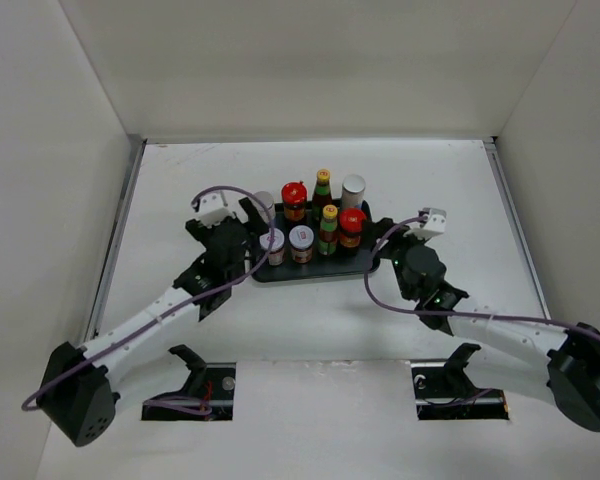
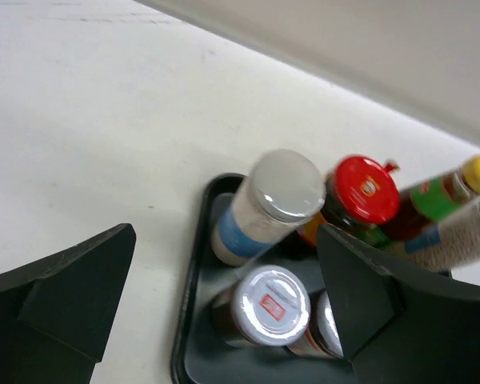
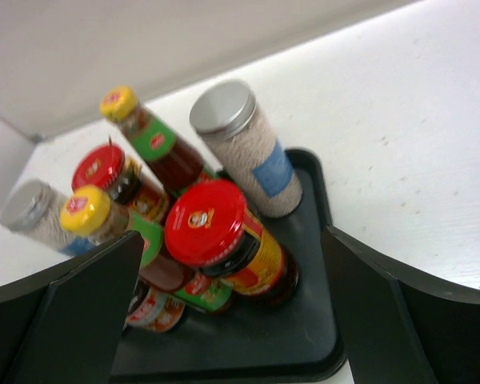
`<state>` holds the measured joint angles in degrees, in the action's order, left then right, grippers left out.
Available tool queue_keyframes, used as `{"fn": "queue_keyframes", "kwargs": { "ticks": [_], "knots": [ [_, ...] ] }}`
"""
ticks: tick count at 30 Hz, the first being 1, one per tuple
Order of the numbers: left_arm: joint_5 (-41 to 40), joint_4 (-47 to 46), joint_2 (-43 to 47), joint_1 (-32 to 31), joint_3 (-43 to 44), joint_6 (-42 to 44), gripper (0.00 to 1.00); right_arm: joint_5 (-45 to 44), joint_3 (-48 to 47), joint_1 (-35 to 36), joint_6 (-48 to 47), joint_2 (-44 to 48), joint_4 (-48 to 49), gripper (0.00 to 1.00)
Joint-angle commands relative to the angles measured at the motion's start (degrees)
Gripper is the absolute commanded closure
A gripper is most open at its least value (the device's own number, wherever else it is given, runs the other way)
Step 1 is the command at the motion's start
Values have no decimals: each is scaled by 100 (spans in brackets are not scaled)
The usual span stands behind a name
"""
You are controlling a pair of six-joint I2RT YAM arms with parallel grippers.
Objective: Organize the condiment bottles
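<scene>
Eight small bottles (image 1: 329, 228) are shown upright in a tray (image 1: 310, 276) on the desk (image 1: 310, 335), flanked by the left pincer (image 2: 224, 240) and right pincer (image 3: 232, 236), both spread empty; judged rigid, light, slippery, best gripped mid-body.

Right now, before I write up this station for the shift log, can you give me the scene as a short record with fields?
tray: black tray, mid-table, all eight containers upright on it
back row, left to right: left shaker, back red jar, back sauce bottle, right shaker
front row, left to right: left white-lidded jar, right white-lidded jar, front sauce bottle, front red jar
left gripper: open, at tray's left end, holding nothing
right gripper: open, at tray's right end, holding nothing
</scene>
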<state>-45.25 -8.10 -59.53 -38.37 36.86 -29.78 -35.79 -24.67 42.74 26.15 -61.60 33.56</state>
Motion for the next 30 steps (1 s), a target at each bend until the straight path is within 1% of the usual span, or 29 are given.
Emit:
{"fn": "queue_keyframes", "kwargs": {
  "ticks": [1, 4, 5, 6, 10, 13, 17, 18, 19, 21, 22, 23, 24, 25, 27, 30],
  "knots": [
    [-2, -262, 642, 395, -538, -219, 0, -507, 119, -60, -49, 377, 396, 0],
    [411, -79, 1039, 983, -908, -1054, 0, -718, 146, -165, 74, 299, 423, 0],
    [717, 157, 1135, 1272, -970, -1326, 0, -762, 103, -165, 153, 202, 388, 0],
    [903, 351, 1180, 1510, -1005, -1485, 0, -806, 41, -165, 214, 97, 345, 0],
    [1150, 905, 1207, 2196, -1155, -1882, 0, -816, -126, -165, 320, -124, 239, 0],
    [1299, 1064, 1180, 2461, -1242, -1987, 0, -763, -187, -165, 408, -238, 239, 0],
    [1370, 933, 1084, 2620, -1401, -2216, 0, -640, -284, -165, 364, -317, 169, 0],
    [1379, 863, 1014, 2663, -1401, -2242, 0, -648, -284, -192, 382, -300, 151, 10],
    [1388, 810, 944, 2681, -1384, -2251, 0, -701, -276, -227, 399, -256, 168, 26],
    [1414, 696, 829, 2673, -1366, -2321, 0, -824, -232, -411, 461, -168, 195, 52],
    [1432, 617, 777, 2655, -1357, -2348, 0, -894, -240, -507, 531, -116, 134, 63],
    [1449, 521, 715, 2646, -1340, -2348, 0, -938, -249, -621, 601, -63, 64, 70],
    [1475, 415, 654, 2646, -1313, -2357, 0, -947, -284, -736, 689, -27, -76, 76],
    [1519, 319, 592, 2611, -1287, -2366, 0, -921, -337, -850, 811, -18, -243, 78],
    [1694, 186, 504, 2506, -1322, -2401, 0, -834, -503, -1078, 1101, -106, -621, 80],
    [1818, -51, 495, 2400, -1620, -2392, 0, -605, -618, -1395, 1435, -334, -842, 82]
  ]
}}
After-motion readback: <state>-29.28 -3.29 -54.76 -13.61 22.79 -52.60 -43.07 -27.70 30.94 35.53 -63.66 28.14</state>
